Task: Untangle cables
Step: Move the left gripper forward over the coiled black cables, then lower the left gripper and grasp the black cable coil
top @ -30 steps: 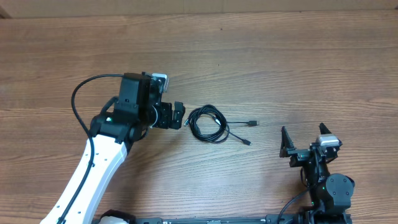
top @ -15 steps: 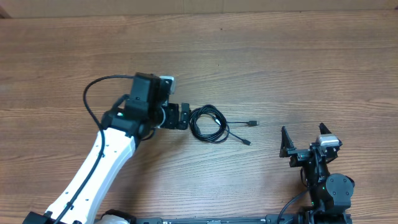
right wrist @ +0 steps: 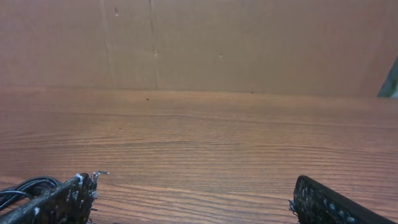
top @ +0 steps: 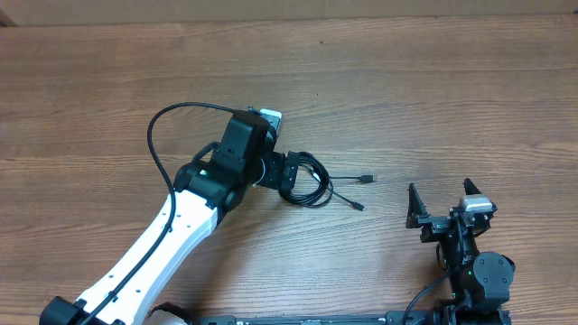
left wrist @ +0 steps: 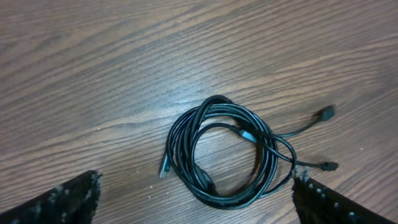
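Note:
The cables [top: 316, 188] lie as one tangled black coil on the wooden table, with two plug ends [top: 366, 178] trailing right. In the left wrist view the coil [left wrist: 221, 155] lies between my fingertips [left wrist: 62, 202], with a pale silver tip [left wrist: 165, 169] at its left and two black plugs [left wrist: 326, 113] at its right. My left gripper [top: 291, 176] is open and empty, hovering over the coil's left side. My right gripper [top: 442, 215] is open and empty at the table's front right, apart from the cables. A bit of the cables [right wrist: 25, 186] shows at the right wrist view's left edge.
The wooden table [top: 433, 99] stretches bare around the coil. A brown wall [right wrist: 199, 43] stands behind the table's far edge. The left arm's own thick black cable [top: 172, 126] loops up behind its wrist.
My left arm has moved right, from beside the coil to over its left side. The cables and the right arm have not moved.

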